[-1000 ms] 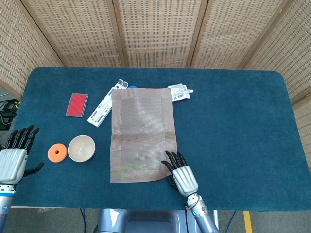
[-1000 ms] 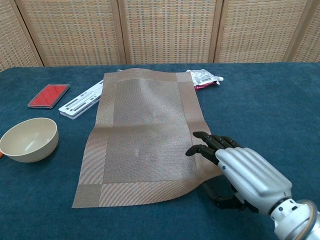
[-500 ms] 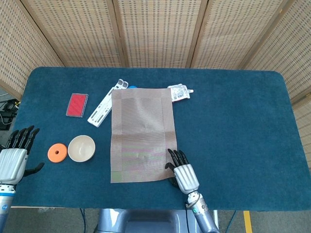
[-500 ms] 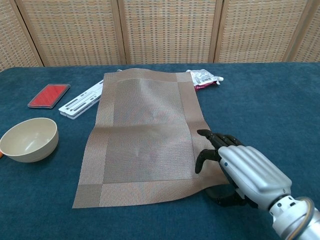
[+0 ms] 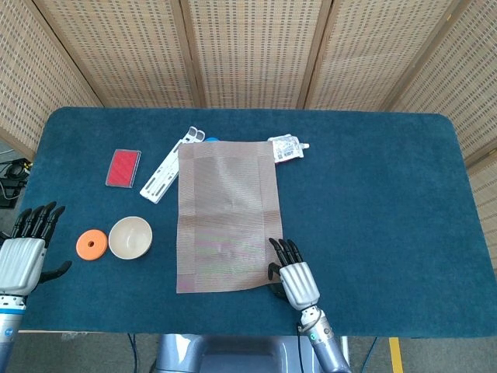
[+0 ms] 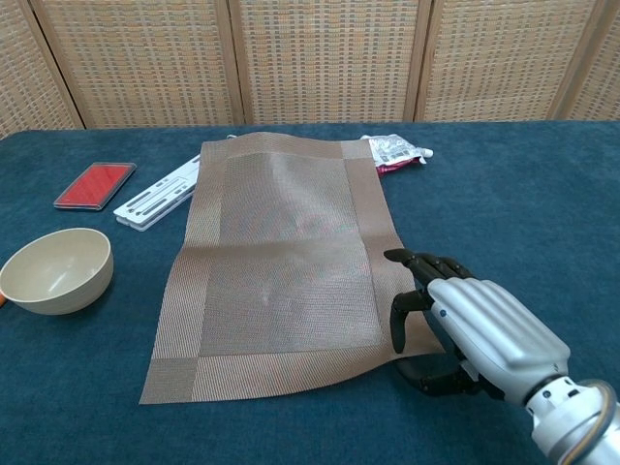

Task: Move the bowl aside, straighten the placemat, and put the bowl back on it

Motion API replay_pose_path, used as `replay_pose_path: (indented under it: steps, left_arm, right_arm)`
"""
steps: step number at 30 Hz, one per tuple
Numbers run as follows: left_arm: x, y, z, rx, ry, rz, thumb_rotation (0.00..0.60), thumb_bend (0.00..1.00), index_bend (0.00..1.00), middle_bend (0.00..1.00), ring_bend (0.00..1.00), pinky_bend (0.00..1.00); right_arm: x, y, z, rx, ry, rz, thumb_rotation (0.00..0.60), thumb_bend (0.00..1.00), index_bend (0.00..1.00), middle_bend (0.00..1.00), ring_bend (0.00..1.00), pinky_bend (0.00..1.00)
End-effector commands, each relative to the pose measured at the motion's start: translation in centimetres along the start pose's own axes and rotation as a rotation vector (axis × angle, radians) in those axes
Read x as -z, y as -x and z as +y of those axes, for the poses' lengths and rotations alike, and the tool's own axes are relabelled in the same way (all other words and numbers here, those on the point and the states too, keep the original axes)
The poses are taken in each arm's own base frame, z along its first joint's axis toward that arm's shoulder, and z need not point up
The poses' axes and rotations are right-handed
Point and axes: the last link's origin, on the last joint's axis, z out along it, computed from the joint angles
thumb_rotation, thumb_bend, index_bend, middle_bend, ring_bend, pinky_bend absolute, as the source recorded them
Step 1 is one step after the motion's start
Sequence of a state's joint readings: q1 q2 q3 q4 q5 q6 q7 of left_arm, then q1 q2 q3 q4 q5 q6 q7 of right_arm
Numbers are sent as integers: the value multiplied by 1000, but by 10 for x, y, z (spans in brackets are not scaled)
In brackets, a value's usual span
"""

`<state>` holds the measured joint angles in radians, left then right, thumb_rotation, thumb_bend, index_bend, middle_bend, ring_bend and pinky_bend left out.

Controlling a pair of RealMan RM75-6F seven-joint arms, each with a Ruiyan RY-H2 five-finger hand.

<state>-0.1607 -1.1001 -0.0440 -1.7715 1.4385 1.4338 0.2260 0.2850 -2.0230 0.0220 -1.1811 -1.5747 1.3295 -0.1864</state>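
Observation:
The brown woven placemat (image 5: 225, 210) (image 6: 281, 252) lies lengthwise in the middle of the blue table, its far end slightly skewed. My right hand (image 5: 293, 276) (image 6: 475, 325) is at its near right corner, fingers curled down over the edge and thumb under it, pinching the slightly lifted corner. The beige bowl (image 5: 130, 237) (image 6: 56, 269) stands empty on the cloth, left of the mat and clear of it. At the table's front left edge my left hand (image 5: 23, 256) hovers with fingers spread, holding nothing.
An orange disc (image 5: 91, 244) lies just left of the bowl. A red case (image 5: 123, 168) (image 6: 94, 185) and a white strip (image 5: 171, 167) (image 6: 155, 199) lie far left of the mat. A pouch (image 5: 286, 148) (image 6: 395, 150) touches its far right corner.
My right hand stayed at the mat's near right corner, and its fingers curled down over the edge. The mat's near edge shifted slightly. The left hand stayed still.

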Motion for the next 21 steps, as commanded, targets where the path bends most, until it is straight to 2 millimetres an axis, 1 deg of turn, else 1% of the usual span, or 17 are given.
replay_pose_path:
  steps: [1, 7, 12, 16, 21]
  left_arm:
    - [0, 0, 0, -1, 0, -1, 600, 178, 20, 0, 0, 0]
    - [0, 1, 1, -3, 2, -5, 600, 178, 29, 0, 0, 0]
    - [0, 0, 0, -2, 1, -5, 600, 178, 29, 0, 0, 0]
    - [0, 1, 1, -2, 2, -6, 600, 179, 29, 0, 0, 0]
    - [0, 2, 2, -6, 6, -11, 600, 178, 29, 0, 0, 0]
  right_arm:
    - [0, -1, 0, -1, 2, 2, 600, 573, 638, 122, 0, 0]
    - [2, -3, 0, -3, -3, 7, 600, 572, 641, 124, 0, 0]
    - [3, -5, -1, -2, -7, 13, 600, 570, 663, 142, 0, 0]
    - [4, -11, 1, 8, -7, 29, 600, 570, 675, 150, 0, 0]
    - [10, -25, 8, 24, -10, 54, 600, 567, 689, 152, 0, 0]
